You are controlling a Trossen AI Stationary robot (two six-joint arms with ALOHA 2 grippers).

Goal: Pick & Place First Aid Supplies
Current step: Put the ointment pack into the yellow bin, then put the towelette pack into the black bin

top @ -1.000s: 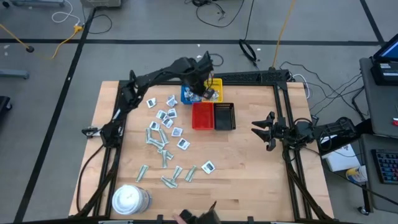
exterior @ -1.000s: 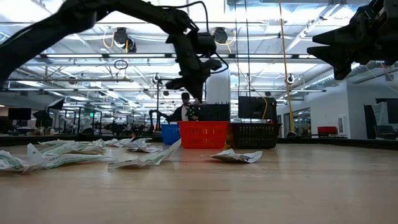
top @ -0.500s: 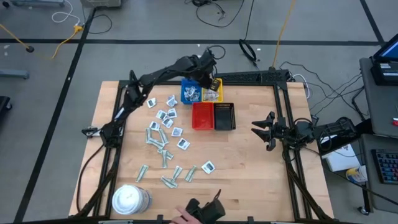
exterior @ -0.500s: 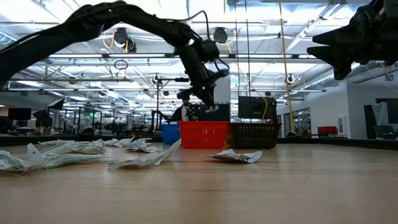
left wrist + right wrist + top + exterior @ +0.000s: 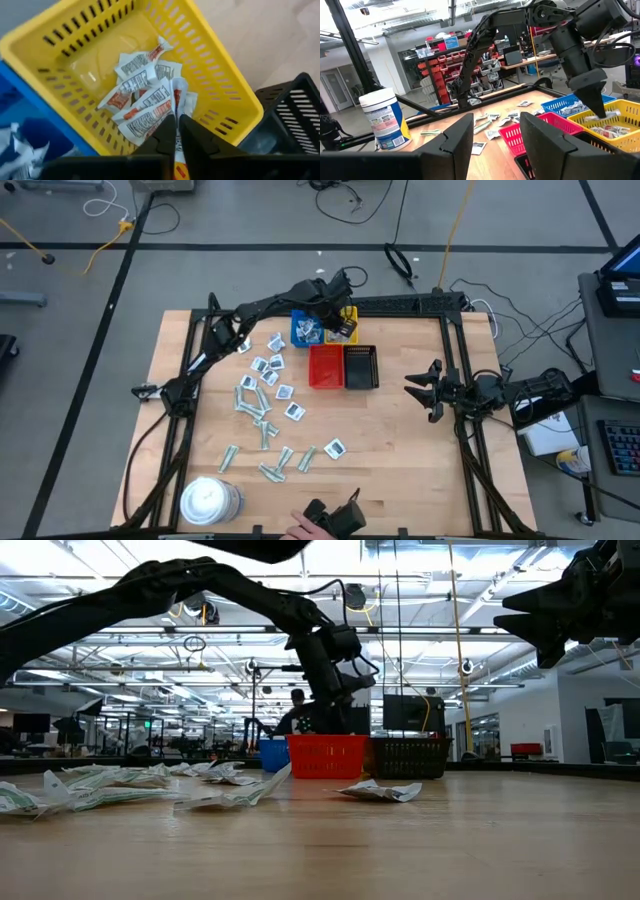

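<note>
Left pincer (image 5: 176,131) just above the slotted yellow plastic tray (image 5: 227,90), fingers almost together with a thin white packet edge (image 5: 175,102) showing between them. Right pincer (image 5: 424,390) parked off at the worktop's right side, fingers apart, empty. Remaining small white and grey-green wrapped packets (image 5: 262,402) scattered across the pale wooden worktop (image 5: 400,450).

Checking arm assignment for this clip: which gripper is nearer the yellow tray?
Left. The left gripper is right above the yellow tray, pointing into it. The right gripper waits well away, past the black tray.
</note>
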